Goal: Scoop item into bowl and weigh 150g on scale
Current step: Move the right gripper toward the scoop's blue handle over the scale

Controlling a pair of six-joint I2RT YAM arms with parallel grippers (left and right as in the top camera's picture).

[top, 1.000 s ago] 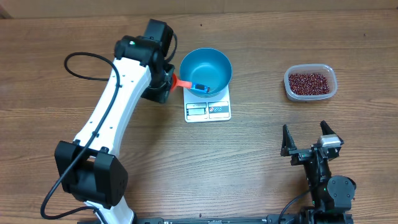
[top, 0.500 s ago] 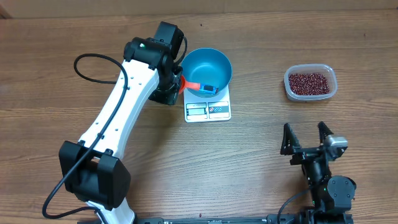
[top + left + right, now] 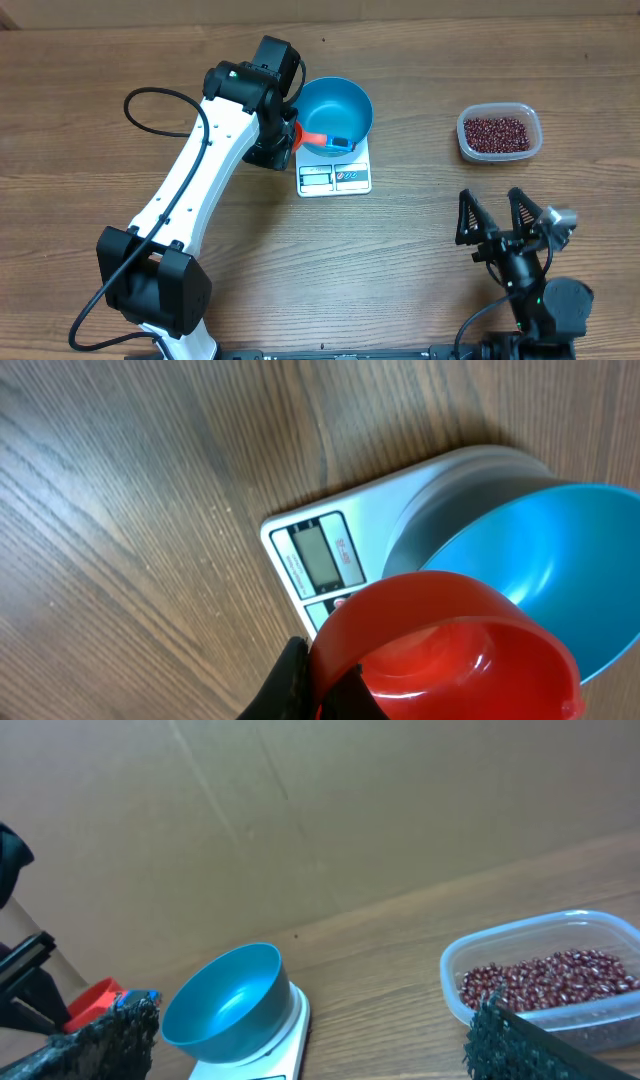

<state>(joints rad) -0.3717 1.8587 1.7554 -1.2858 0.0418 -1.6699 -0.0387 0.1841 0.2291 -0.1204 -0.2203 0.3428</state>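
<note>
scale (image 3: 380, 500) display unreadable, red scoop (image 3: 440, 650) cut by bottom edge, bowl (image 3: 540, 550) cut at right

Blue bowl (image 3: 335, 108) upright on white scale (image 3: 335, 178), red-brown beans (image 3: 498, 133) heaped well apart to the right

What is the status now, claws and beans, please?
Left claw shut on red scoop at bowl rim. Right claw open, empty. Bowl on scale, no beans inside; beans in clear container. No obstacle seen.

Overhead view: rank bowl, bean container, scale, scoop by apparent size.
1. bowl and container: about alike, and bowl sits nearer the camera, so unranked.
2. scale: visible part only, rest under bowl.
3. scoop.
</note>
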